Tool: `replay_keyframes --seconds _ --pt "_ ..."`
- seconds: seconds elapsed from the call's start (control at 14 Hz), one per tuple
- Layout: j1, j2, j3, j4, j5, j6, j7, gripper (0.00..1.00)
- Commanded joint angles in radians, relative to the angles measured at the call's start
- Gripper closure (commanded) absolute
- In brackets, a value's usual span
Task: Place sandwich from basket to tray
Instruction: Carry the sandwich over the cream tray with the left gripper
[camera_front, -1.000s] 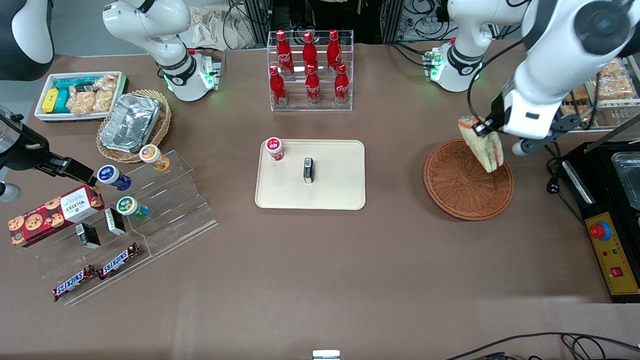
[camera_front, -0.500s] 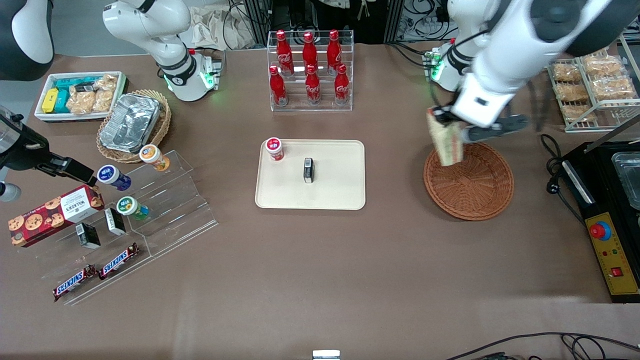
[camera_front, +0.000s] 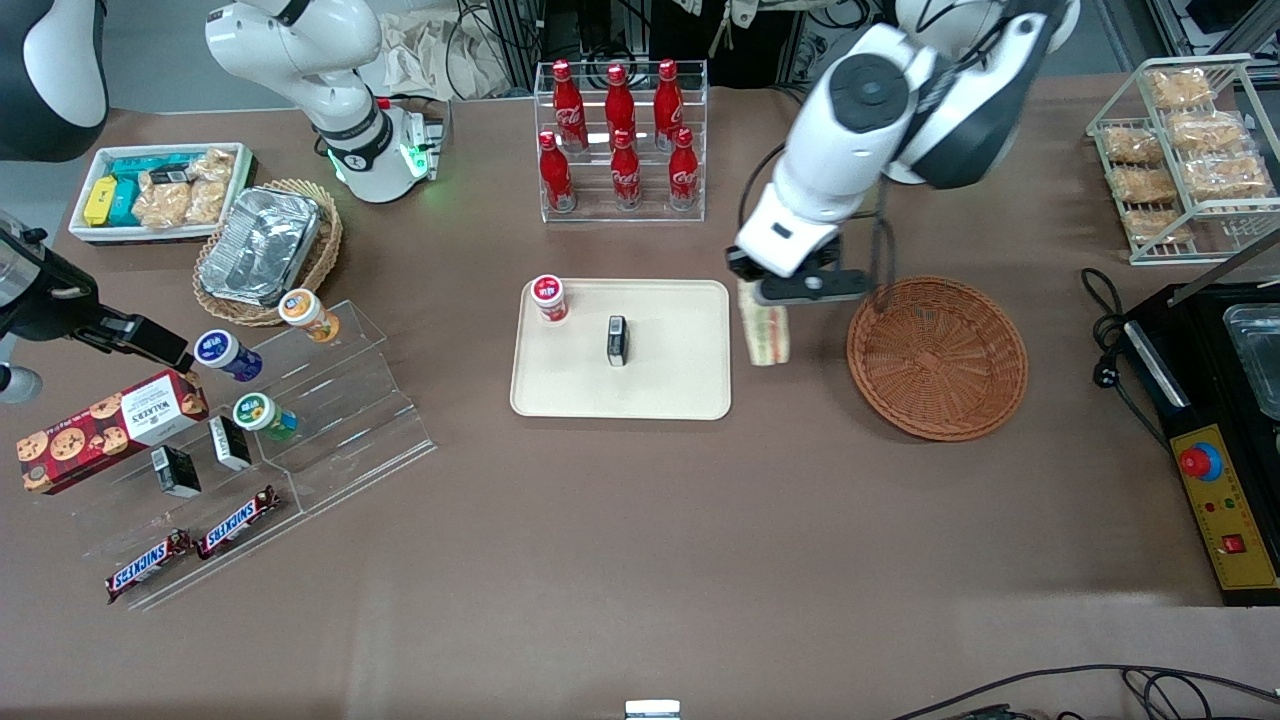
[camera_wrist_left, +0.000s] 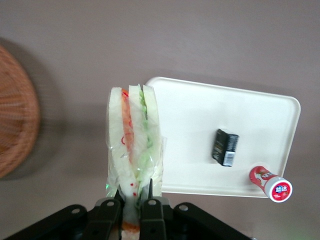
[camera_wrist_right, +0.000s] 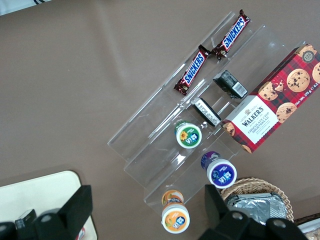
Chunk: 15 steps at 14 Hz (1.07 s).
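Note:
The wrapped sandwich (camera_front: 765, 333) hangs in the air between the cream tray (camera_front: 680, 395) and the reddish-brown woven basket (camera_front: 937, 357), just off the tray's short edge. My left gripper (camera_front: 770, 298) is shut on the sandwich's upper end. In the left wrist view the sandwich (camera_wrist_left: 134, 145) shows white bread with red and green layers, pinched between the fingers of the gripper (camera_wrist_left: 134, 200), with the tray (camera_wrist_left: 200, 120) beside it and the basket (camera_wrist_left: 15, 130) at the frame's edge. The basket holds nothing.
On the tray stand a red-capped small can (camera_front: 549, 297) and a small black box (camera_front: 617, 340). A rack of red cola bottles (camera_front: 620, 140) stands farther from the camera than the tray. A wire rack of bagged snacks (camera_front: 1185, 150) and a black control box (camera_front: 1215, 480) lie toward the working arm's end.
My gripper has carried the sandwich down and sideways from above the basket toward the tray; it now hangs next to the tray's edge. The basket is left empty.

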Motion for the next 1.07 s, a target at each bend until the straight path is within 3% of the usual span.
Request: replay_keyframes --seconds 0.0,0.29,0.57,1.0 --pt "-0.082 0.061 0.013 -0.009 0.009 0.103 -0.056 1.0" --pt "-0.145 0.148 0.019 -0.032 0.039 0.216 -0.06 1.0" --pt "-0.163 0.224 0.019 -0.123 0.234 0.364 -0.197 1.0" --pt "-0.165 0.288 0.022 -0.124 0.253 0.398 -0.212 1.0"
